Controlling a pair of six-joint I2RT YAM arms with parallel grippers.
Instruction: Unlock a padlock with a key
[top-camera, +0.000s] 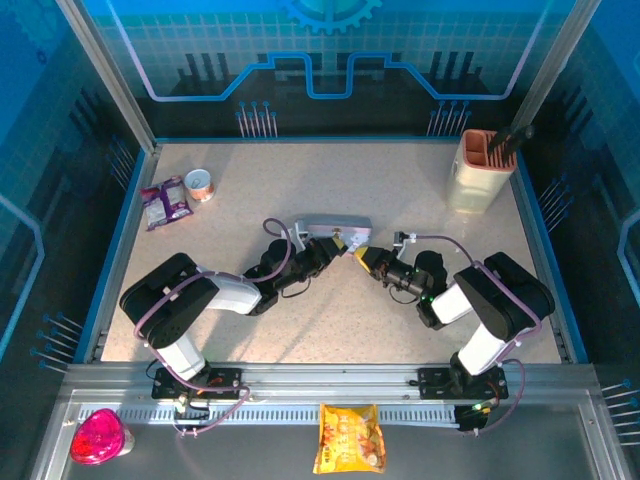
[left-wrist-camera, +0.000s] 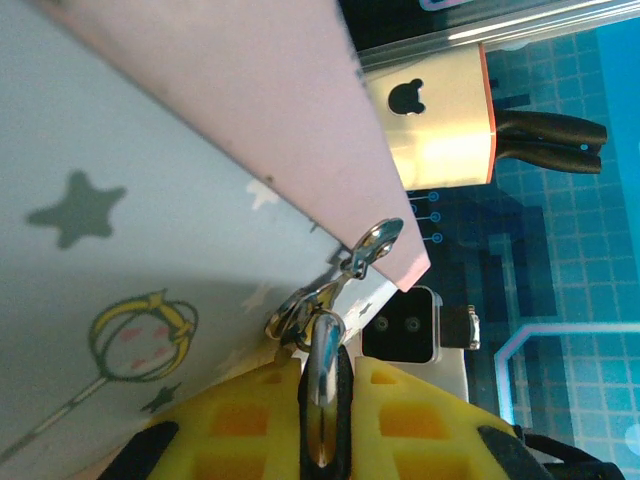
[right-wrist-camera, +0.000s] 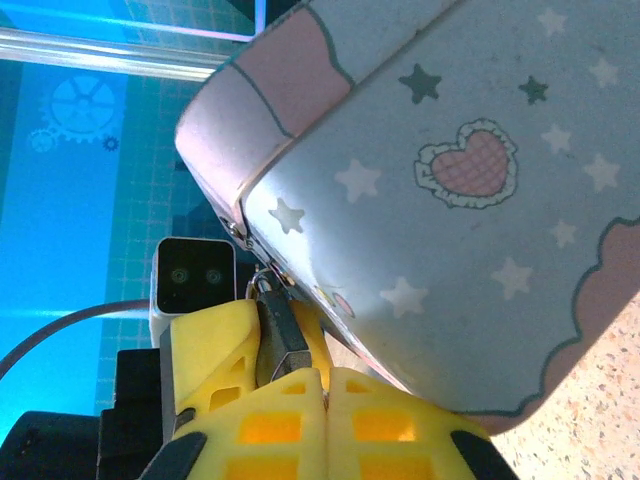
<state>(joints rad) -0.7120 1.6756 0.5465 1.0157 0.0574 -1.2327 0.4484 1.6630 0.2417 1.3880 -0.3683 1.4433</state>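
**Padlock at the tin clasp: mating key and lock**

Padlock (right-wrist-camera: 282, 335) hangs at the clasp on the edge of the tin (right-wrist-camera: 450, 200), mid-bench (top-camera: 300, 170). Its thin shackle (right-wrist-camera: 262, 284) is hooked through the hasp. The left pincer (top-camera: 366, 259) is clamped on the dark lock body. The right pincer (top-camera: 338, 247) faces it from the other side of the clasp, closed on something thin. I take this for the key (left-wrist-camera: 322, 400). The keyway is hidden, so I cannot tell whether the tip is seated.

Judgement: the step in hand is insertion, then the turn.

- The left side should hold the body rigid and not twist it against the hasp.
- The right side should bring the key in along the keyway axis, with small corrections, and push only once the tip has found the slot.
- Turn by wrist roll while the left side resists.

Risks: the tin looks light and may slide or tip, the shackle may bind, and the key may swivel between the pads.
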